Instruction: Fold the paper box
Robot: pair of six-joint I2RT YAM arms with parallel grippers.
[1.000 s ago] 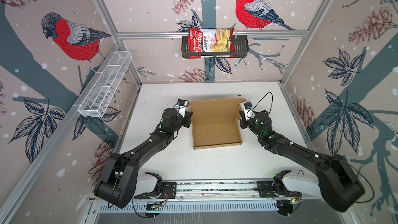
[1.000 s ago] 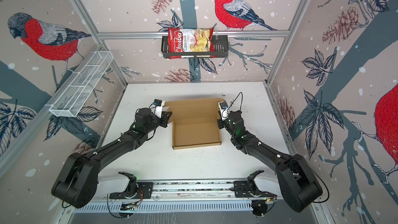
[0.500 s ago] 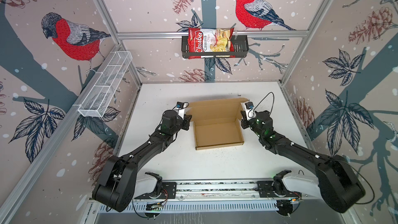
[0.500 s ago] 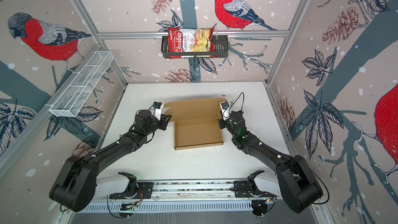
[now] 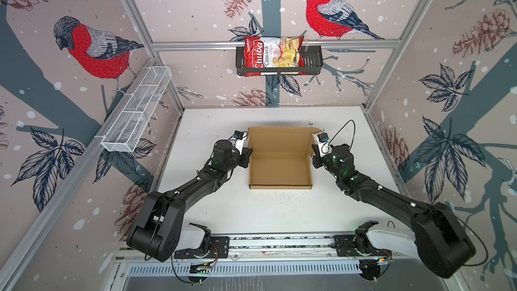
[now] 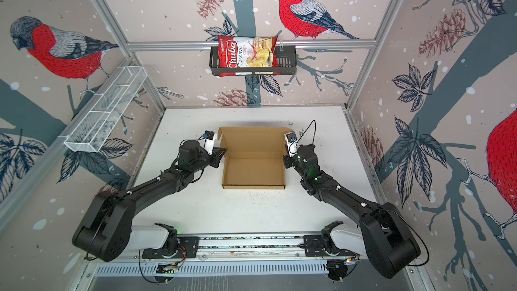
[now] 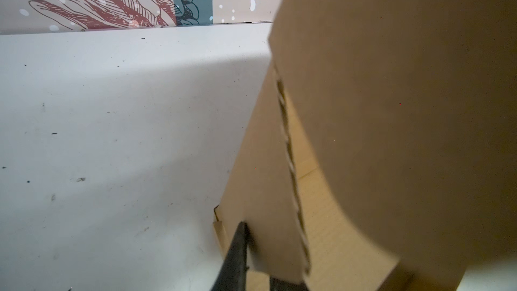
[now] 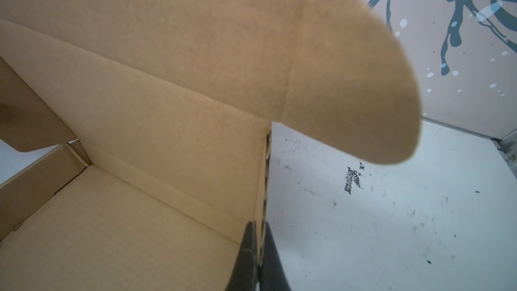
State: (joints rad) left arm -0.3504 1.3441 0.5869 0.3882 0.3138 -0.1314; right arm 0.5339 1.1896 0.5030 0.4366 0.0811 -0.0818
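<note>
White table (image 5: 274, 219) is carrying the paper box (image 5: 279, 170) at its middle, between the two arms, in both top views (image 6: 253, 172). The box is sitting as an open tray with its near and side walls raised. The lid panel is standing up along the far side, with a rounded ear at each end.

A black basket (image 5: 279, 73) is hanging on the far wall, holding a red chips bag (image 5: 268, 55). Only the top views are showing these.

Left gripper (image 5: 248, 153) is reaching the box's left wall near the far corner. Right gripper (image 5: 313, 160) is meeting the right wall opposite. From above, the fingers are reading too small to judge.

The right wrist view is filling that in. Right gripper (image 8: 258, 226) is pinching the fluted edge of the right wall, with its fingers (image 8: 249, 247) together on the cardboard, one inside and one outside. This view is also showing the tray floor, the lid creases and the right ear.

The left wrist view is coming out blurred. Left gripper (image 7: 257, 250) is straddling the left wall and closing on it. One finger (image 7: 236, 250) is pressing the outer face; the other is mostly hiding behind the board.
</note>
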